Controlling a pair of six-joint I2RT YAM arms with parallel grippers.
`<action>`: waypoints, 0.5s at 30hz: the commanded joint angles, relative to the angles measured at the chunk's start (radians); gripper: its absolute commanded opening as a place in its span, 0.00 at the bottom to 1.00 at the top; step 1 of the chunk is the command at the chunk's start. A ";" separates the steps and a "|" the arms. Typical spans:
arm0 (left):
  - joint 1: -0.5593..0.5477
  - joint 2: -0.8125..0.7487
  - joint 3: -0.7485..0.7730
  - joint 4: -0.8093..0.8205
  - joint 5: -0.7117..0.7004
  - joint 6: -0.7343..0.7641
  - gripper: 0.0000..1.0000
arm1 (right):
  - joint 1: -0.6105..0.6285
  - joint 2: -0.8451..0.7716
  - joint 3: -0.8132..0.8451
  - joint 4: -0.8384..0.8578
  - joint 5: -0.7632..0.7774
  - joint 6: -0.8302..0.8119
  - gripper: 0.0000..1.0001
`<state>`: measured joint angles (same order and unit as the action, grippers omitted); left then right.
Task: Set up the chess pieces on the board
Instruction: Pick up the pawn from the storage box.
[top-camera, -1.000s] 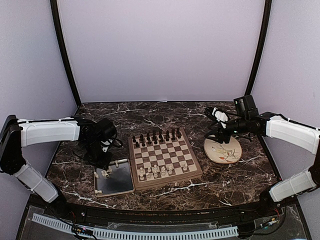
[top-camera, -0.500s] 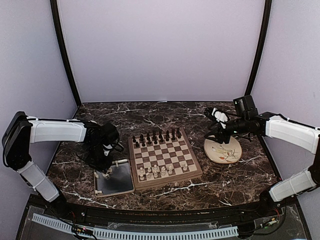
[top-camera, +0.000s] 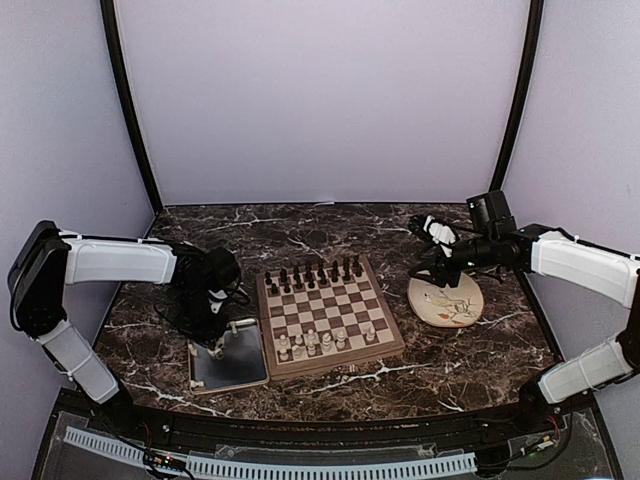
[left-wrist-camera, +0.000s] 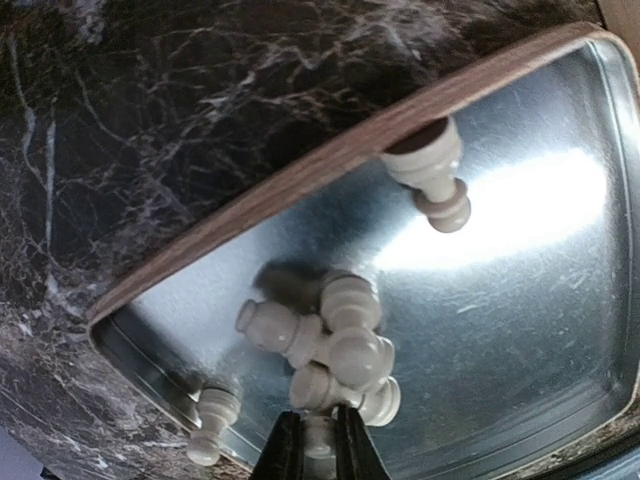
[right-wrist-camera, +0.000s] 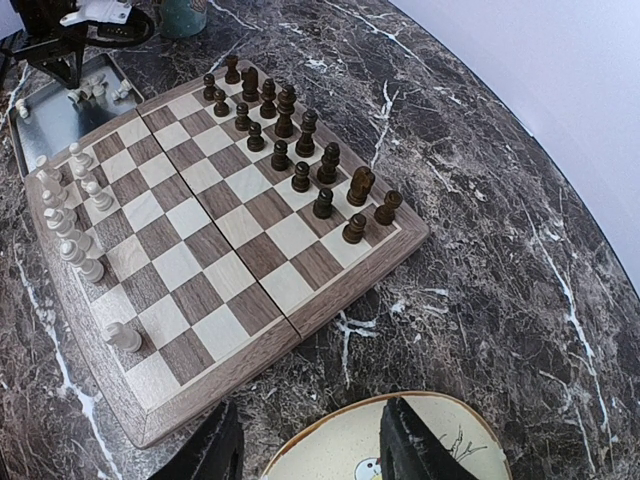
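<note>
cream turned wood, smooth: loose pieces (left-wrist-camera: 340, 340) lie on their sides in the metal tray (left-wrist-camera: 520, 300), most in one touching cluster, three apart near the rim.

left pincer (left-wrist-camera: 320, 455) is down in the tray at the near edge of the cluster, closed on one cream piece (left-wrist-camera: 318, 435) that shows between the tips. which figure it is i cannot tell.

right pincer (right-wrist-camera: 315, 455) hangs over the painted plate (top-camera: 470, 310), jaws apart, nothing between them.

board (top-camera: 328, 308) sits between tray and plate on the marble table (top-camera: 330, 230). dark pieces (right-wrist-camera: 290, 130) stand in two rows on the far side. standing cream pieces (top-camera: 320, 342) only partly fill the side near the arms.

judgement: pieces should be light, hard and not fragile, but round and slick, so likely to roll on the metal or twist in the grip. best taken across the narrow waist below the head. neighbours touch, so lifting one may drag another.

writing: none legible. plate carries a drawing, its small marks too fine to read.
</note>
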<state>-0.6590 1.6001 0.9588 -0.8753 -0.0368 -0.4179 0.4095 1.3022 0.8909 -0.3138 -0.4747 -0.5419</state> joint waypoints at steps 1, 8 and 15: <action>-0.011 -0.031 0.035 -0.043 0.100 0.071 0.07 | -0.003 0.004 -0.002 0.020 -0.007 -0.007 0.47; -0.019 -0.069 0.094 -0.086 0.199 0.146 0.06 | -0.003 0.009 -0.001 0.021 -0.006 -0.008 0.47; -0.052 -0.050 0.205 -0.037 0.229 0.200 0.07 | -0.003 0.012 -0.001 0.023 -0.004 -0.008 0.47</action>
<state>-0.6861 1.5669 1.0954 -0.9241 0.1669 -0.2718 0.4095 1.3079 0.8909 -0.3138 -0.4744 -0.5423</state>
